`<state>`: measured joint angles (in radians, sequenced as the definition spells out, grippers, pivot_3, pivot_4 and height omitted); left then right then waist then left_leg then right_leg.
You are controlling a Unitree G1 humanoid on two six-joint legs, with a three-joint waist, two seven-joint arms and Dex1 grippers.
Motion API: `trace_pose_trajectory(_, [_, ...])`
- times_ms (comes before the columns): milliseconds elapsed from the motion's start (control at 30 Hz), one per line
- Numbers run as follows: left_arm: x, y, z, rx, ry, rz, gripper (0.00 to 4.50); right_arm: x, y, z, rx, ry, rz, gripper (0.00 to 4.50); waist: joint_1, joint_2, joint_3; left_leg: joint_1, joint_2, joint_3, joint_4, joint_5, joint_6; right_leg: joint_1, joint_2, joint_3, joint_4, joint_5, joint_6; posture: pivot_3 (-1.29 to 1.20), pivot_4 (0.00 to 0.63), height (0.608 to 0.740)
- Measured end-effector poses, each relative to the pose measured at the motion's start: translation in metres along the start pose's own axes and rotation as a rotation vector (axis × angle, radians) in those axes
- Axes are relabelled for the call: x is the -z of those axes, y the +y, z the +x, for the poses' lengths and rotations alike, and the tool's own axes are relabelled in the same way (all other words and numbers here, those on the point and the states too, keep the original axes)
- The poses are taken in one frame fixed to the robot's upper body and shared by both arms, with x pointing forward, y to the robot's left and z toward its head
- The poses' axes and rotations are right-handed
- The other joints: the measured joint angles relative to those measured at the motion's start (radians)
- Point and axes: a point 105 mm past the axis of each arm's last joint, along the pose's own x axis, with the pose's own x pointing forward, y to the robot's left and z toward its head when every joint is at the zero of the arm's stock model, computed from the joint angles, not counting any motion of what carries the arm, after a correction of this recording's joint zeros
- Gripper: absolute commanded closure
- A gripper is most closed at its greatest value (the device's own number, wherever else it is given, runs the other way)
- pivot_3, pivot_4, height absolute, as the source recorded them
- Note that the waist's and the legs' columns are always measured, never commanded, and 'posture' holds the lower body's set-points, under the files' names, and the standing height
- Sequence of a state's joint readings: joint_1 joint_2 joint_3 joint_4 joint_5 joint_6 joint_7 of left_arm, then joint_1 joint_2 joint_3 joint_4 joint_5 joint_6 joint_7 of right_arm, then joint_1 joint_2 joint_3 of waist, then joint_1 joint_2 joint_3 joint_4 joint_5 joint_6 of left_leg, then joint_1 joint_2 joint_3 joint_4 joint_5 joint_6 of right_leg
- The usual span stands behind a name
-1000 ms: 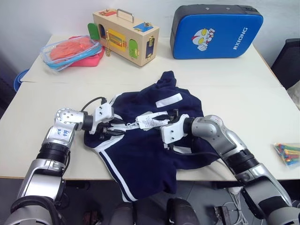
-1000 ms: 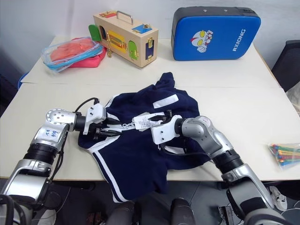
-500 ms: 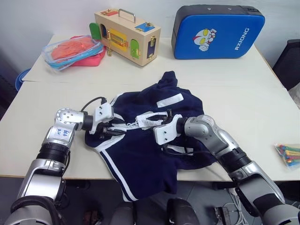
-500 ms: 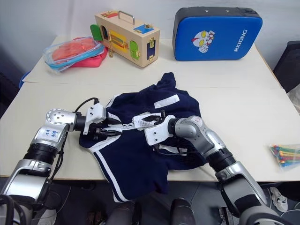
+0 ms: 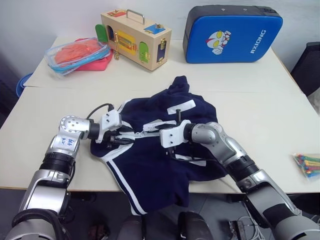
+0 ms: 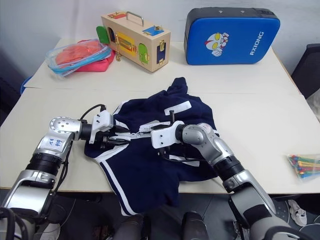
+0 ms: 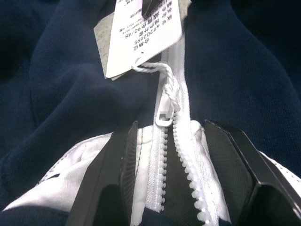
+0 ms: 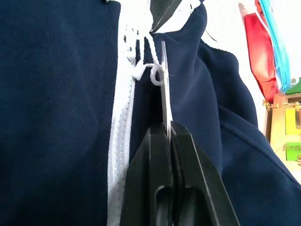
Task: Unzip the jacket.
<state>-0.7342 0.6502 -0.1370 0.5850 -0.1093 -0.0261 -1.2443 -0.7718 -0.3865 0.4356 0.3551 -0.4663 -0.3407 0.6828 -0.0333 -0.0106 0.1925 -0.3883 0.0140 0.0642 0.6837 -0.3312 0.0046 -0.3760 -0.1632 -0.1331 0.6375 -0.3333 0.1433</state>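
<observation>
My right gripper [image 8: 171, 136] pinches the jacket's [image 5: 150, 165] paper tag [image 7: 143, 35]; left gripper [image 7: 176, 160] clamps the zipper [image 7: 176, 141] base. Behind it, the blue case [image 5: 232, 35] reads "RXIONG".

both arms are silver-grey metal with black ribbed bands at the joints. the left arm [image 5: 64, 142] carries blue handwritten marks on its rounded shell, and a black cable loops above its white wrist block. the right arm [image 5: 227, 150] ends in a white block too. the fingers [image 7: 230, 160] are flat and black.
</observation>
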Motion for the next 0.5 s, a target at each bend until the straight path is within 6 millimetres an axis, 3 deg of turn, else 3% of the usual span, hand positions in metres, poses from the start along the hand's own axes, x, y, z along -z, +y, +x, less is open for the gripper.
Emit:
trace_pose_trajectory(200, [0.0,0.0,0.001,-0.001,-0.002,0.0,2.19,0.004,-0.004,-0.009,0.004,0.017,-0.052,4.48,0.002,0.0,0.0,0.0,0.0,0.0,0.0,0.0,0.0,0.0,0.0,0.0,0.0,0.0,0.0,0.0,0.15,0.74])
trace_pose_trajectory(500, [0.002,0.0,0.003,-0.008,-0.011,0.009,2.19,0.017,-0.012,-0.064,-0.014,0.093,-0.112,4.48,0.006,0.0,0.0,0.0,0.0,0.0,0.0,0.0,0.0,0.0,0.0,0.0,0.0,0.0,0.0,0.0,0.15,0.74])
